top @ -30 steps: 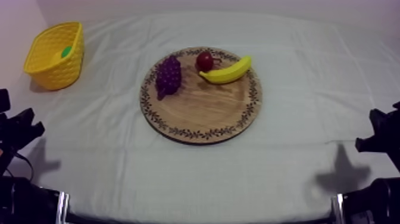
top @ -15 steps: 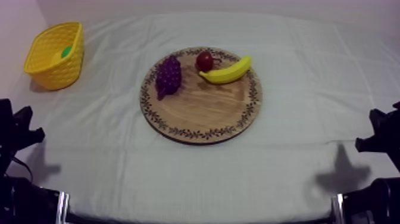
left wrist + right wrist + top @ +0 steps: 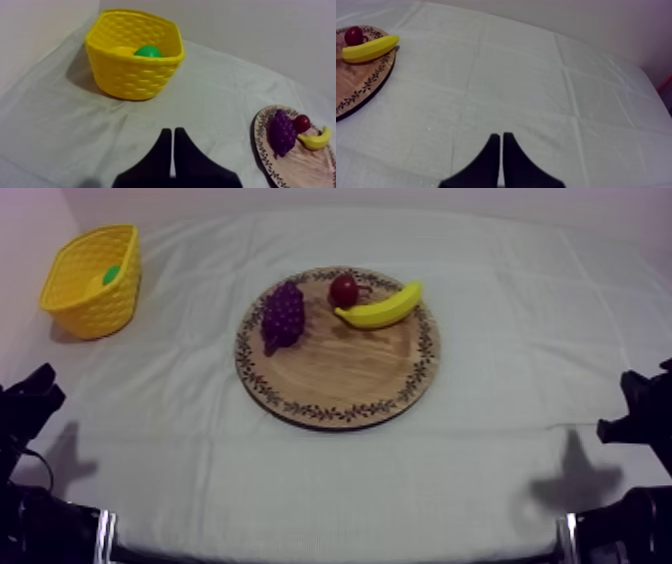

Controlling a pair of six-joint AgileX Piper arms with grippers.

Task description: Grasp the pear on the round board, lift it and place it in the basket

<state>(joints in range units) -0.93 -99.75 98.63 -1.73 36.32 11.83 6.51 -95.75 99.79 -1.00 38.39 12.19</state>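
**Top view:** the yellow basket (image 3: 95, 313), upper left, contains the green pear (image 3: 111, 275); none lies on the central wooden board (image 3: 340, 373).
**Left wrist view:** left gripper (image 3: 172, 132), fingers closed and empty, faces the basket.
**Right wrist view:** right gripper (image 3: 500, 136) likewise closed over the bench (image 3: 536, 90), presumably parked because the task is complete.

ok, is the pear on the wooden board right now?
No, the wooden board holds just the grapes, the small red fruit and the banana, while the pear lies inside the yellow basket.

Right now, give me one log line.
pear in yellow basket | board: grapes, banana, small red fruit | left claw shut | right claw shut
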